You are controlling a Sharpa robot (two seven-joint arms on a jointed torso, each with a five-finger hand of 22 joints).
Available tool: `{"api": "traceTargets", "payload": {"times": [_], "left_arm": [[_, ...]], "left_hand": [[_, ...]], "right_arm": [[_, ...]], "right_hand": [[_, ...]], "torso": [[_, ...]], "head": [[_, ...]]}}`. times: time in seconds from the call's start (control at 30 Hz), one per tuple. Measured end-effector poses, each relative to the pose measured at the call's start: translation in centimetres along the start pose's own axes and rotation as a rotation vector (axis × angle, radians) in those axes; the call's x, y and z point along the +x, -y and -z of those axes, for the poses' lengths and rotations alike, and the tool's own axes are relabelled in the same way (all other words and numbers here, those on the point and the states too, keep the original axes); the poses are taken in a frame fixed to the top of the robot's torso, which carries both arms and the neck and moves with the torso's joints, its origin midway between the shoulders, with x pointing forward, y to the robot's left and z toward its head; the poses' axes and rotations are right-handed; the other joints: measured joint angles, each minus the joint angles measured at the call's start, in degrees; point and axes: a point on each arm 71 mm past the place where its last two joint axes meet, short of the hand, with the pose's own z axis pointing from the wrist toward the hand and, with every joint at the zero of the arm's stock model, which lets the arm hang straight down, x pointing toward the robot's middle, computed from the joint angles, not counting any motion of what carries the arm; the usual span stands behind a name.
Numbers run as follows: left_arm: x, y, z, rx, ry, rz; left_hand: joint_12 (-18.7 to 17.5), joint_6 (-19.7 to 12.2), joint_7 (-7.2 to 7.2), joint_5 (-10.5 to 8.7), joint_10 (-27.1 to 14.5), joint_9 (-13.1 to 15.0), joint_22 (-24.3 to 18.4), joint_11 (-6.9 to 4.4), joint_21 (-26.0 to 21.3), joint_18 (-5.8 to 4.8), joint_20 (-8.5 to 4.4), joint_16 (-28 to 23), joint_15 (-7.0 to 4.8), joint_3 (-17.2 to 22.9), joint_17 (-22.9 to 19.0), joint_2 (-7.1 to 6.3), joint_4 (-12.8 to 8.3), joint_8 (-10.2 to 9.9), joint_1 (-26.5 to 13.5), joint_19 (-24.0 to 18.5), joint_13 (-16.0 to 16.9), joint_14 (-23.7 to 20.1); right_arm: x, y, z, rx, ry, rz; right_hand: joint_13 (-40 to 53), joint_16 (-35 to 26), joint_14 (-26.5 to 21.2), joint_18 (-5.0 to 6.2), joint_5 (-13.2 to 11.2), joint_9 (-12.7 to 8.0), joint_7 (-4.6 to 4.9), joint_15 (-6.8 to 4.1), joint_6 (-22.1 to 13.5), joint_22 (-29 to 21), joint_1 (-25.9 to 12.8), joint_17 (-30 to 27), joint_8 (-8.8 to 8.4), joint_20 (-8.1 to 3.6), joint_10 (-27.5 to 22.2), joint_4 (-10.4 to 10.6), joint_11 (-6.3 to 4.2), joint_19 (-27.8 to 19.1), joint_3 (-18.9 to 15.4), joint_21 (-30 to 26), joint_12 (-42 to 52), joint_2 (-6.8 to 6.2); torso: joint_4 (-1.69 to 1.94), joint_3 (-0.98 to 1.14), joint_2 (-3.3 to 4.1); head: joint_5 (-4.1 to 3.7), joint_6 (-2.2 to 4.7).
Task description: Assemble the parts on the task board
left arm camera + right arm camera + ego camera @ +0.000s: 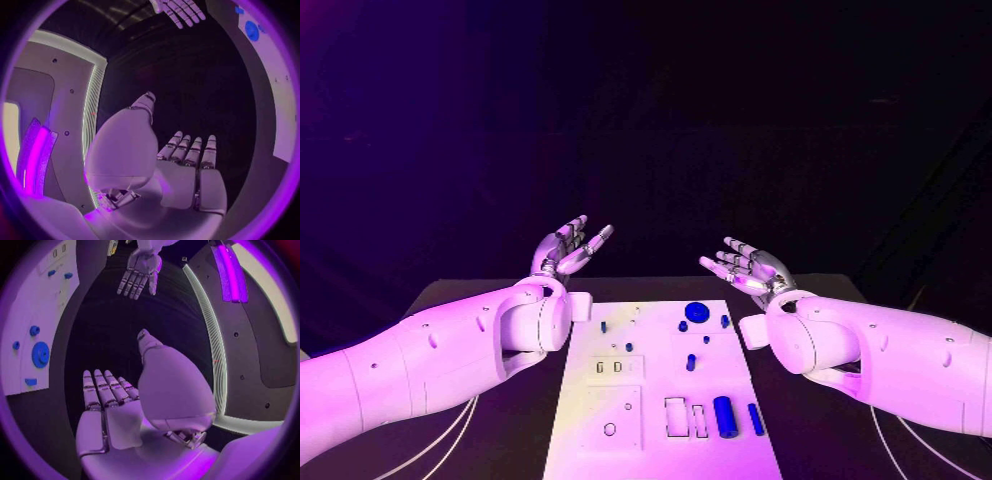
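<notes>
Fingers are spread and nothing is held by the left hand, raised palm-inward beyond the board's far left corner. The right hand is likewise raised, empty, at the far right. Blue parts are scattered on the board, mid-counter.

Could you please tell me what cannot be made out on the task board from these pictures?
- Head view: the task board's near end is cut off by the bottom edge.
- Head view: the small blue parts are too small to tell their shapes.
- Left wrist view: the board is cut off at the circle's rim.
</notes>
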Motion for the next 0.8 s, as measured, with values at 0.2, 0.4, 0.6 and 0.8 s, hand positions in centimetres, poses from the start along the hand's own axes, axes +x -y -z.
{"api": "traceTargets", "payload": {"times": [0.2, 0.4, 0.6, 0.8], "left_arm": [[0.0, 0.1, -0.1, -0.002, -0.031, 0.026], [-2.3, 0.6, 0.7, 0.003, -0.025, 0.022], [-2.5, 1.2, 1.7, 0.014, -0.061, 0.02], [-3.0, 2.3, 2.5, 0.037, -0.095, 0.007]], "left_hand": [[1.0, 4.4, 0.14, 0.38, 6.2, 0.8, 1.1, 2.36, 2.2, 4.05, 1.08, 1.8, 1.05, 1.2, 1.3, 0.85, 0.8, 1.3, 3.2, 4.8, 0.7, 6.4], [6.0, 25.4, 1.99, 0.12, 36.0, 5.4, 5.9, 5.64, 13.1, 4.52, 1.69, 10.1, 1.4, 4.0, 6.5, 2.15, 0.2, 8.1, 4.2, 28.5, 2.5, 34.3], [6.9, 33.0, 3.88, 0.04, 46.9, 7.1, 8.6, 2.8, 19.9, 5.38, -0.45, 14.8, -2.0, 7.2, 11.0, 0.65, 0.3, 11.5, 5.7, 37.7, 2.6, 45.6], [5.6, 34.7, 3.18, 0.04, 50.8, 7.9, 11.1, 1.62, 24.9, 5.37, -2.43, 17.3, -3.67, 10.3, 15.1, -0.93, 0.3, 12.2, 6.4, 40.5, 2.6, 49.7]], "right_arm": [[0.0, 0.0, -0.4, 0.024, -0.073, 0.027], [-1.9, -1.9, -1.6, -0.12, -0.08, 0.295], [-1.5, -3.2, -1.9, -0.225, -0.136, 0.534], [-1.3, -4.4, -2.2, -0.281, -0.163, 0.719]], "right_hand": [[0.6, 2.0, 8.3, 0.01, 0.0, 1.3, 0.43, 0.08, 6.6, 1.0, 3.2, 1.2, 2.03, 0.22, 7.9, -1.4, 0.24, 6.8, 1.7, 2.2, 1.1, 0.47], [1.3, 5.6, 23.3, 2.26, 0.0, 4.0, 1.54, -1.94, 21.4, 2.8, 5.1, 3.2, 6.53, -0.02, 23.9, -5.1, -1.33, 21.6, 4.1, 7.2, 2.7, 0.32], [1.5, 8.8, 34.6, 3.14, 0.0, 5.7, 3.34, -4.63, 33.4, 4.1, 5.9, 5.3, 9.59, -1.64, 35.5, -8.0, -3.62, 32.0, 7.1, 11.3, 3.1, -0.43], [1.6, 11.4, 42.9, 3.99, 0.0, 6.5, 4.34, -7.13, 40.0, 5.7, 4.5, 8.1, 10.7, -3.79, 43.0, -9.2, -5.52, 38.8, 10.5, 15.2, 3.1, -2.36]], "torso": [[-0.02, -0.01, 0.01], [-0.15, -0.05, 0.93], [-0.16, -0.02, 2.03], [-0.04, 0.02, 3.5]], "head": [[0.01, 0.0], [-0.16, -0.75], [-0.34, -0.68], [-0.65, -0.37]]}}
